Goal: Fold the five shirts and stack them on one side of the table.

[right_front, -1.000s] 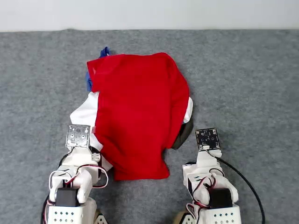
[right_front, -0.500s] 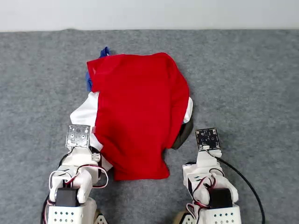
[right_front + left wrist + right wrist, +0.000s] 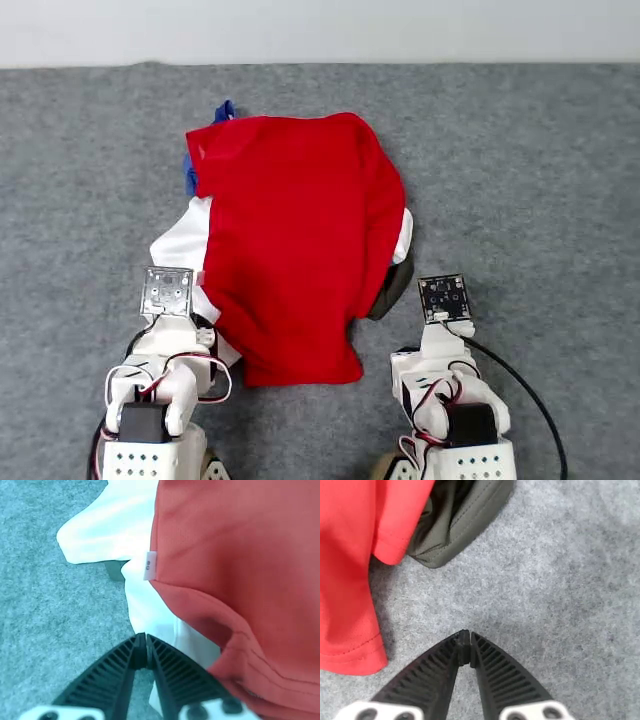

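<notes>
Left hand [image 3: 143,644] and right hand [image 3: 465,641] sit pinched closed and empty, so best open wide and take the mid-frame red shirt [image 3: 300,240] by its hem corners

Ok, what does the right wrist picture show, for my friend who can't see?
The right arm's black ribbed end effector is shut above the grey felt table covering. Farther out lie a red fabric shirt's edge and a dark fabric garment's corner.

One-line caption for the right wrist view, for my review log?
Shut right claw over the grey mat, beside the red shirt overlapping a dark shirt.
</notes>
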`<state>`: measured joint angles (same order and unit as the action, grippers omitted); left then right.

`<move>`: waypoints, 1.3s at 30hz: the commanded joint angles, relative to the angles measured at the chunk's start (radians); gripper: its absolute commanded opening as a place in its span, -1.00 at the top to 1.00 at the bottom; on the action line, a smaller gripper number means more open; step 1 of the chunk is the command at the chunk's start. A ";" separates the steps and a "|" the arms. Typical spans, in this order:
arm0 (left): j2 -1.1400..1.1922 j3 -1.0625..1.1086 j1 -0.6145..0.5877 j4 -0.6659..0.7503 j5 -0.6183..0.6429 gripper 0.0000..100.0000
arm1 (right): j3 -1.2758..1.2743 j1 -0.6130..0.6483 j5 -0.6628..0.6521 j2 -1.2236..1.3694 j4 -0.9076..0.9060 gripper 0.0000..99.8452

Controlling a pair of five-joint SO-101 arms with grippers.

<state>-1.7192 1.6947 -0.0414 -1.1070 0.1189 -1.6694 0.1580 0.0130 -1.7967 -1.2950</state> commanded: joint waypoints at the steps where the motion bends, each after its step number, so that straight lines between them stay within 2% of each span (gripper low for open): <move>1: -0.014 -0.022 0.000 0.015 -0.008 0.99 | -0.014 -0.008 -0.011 -0.010 -0.007 0.98; 7: -0.008 -0.148 0.002 -0.011 -0.028 0.99 | -0.014 -0.008 -0.011 -0.010 -0.007 0.98; 16: -0.006 -0.277 0.175 -0.051 -0.028 0.99 | -0.014 -0.008 -0.011 -0.010 -0.007 0.98; 20: 0.052 -0.357 0.207 -0.109 -0.028 0.99 | -0.014 -0.008 -0.011 -0.010 -0.007 0.98; 24: 0.239 -0.519 0.207 -0.155 -0.028 0.99 | -0.014 -0.008 -0.011 -0.010 -0.007 0.98; 33: 0.847 -1.076 0.199 -0.328 -0.034 0.99 | -0.014 -0.008 -0.011 -0.010 -0.007 0.98; 35: 0.951 -1.176 0.199 -0.333 -0.094 0.99 | -0.014 -0.008 -0.011 -0.010 -0.007 0.98; 39: 1.126 -1.330 0.199 -0.293 -0.339 0.99 | -0.014 -0.008 -0.011 -0.010 -0.007 0.98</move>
<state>-0.7020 0.4933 0.1611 -1.4293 -0.0560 -1.6694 0.1580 0.0130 -1.7967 -1.2950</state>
